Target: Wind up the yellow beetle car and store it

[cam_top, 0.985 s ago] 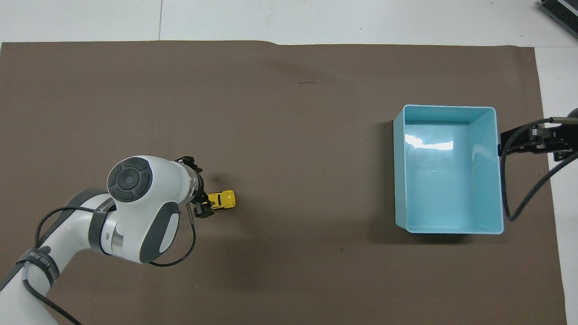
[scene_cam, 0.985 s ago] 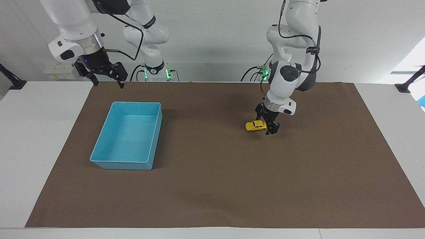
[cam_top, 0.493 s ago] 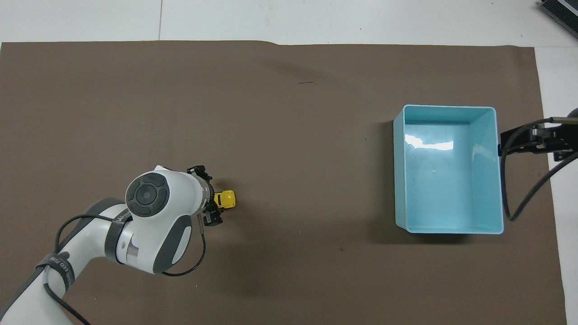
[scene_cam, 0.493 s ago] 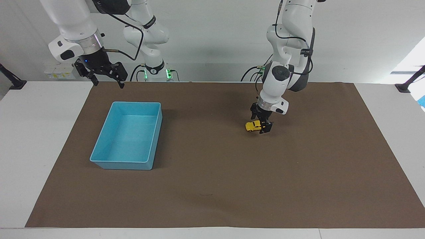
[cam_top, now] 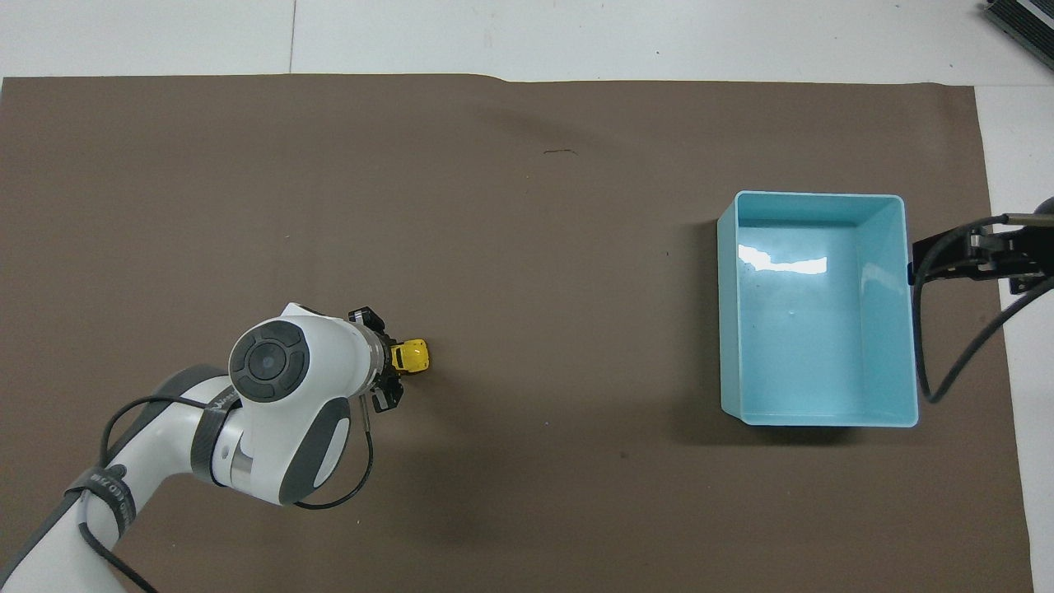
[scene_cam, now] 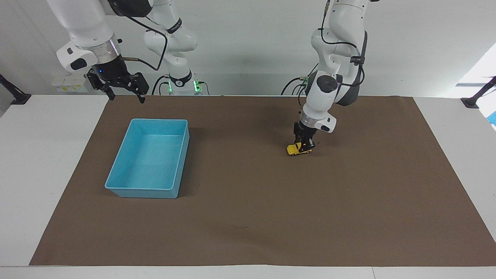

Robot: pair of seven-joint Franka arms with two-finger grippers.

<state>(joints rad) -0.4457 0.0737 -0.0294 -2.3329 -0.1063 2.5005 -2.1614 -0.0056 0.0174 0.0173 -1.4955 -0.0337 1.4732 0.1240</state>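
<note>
The yellow beetle car stands on the brown mat toward the left arm's end of the table. It also shows in the overhead view. My left gripper is down at the car's rear end and hides part of it. In the overhead view the left gripper covers the car's rear, and only the car's front half shows. My right gripper is open and empty. It waits in the air over the mat's edge by the blue bin; its tips show in the overhead view.
An open, empty light blue bin stands on the mat toward the right arm's end; it also shows in the overhead view. The brown mat covers most of the white table.
My left gripper has turned at the wrist, come over the car's rear end and gone down onto it. The car has shifted and tilted slightly. The right arm has not moved.
</note>
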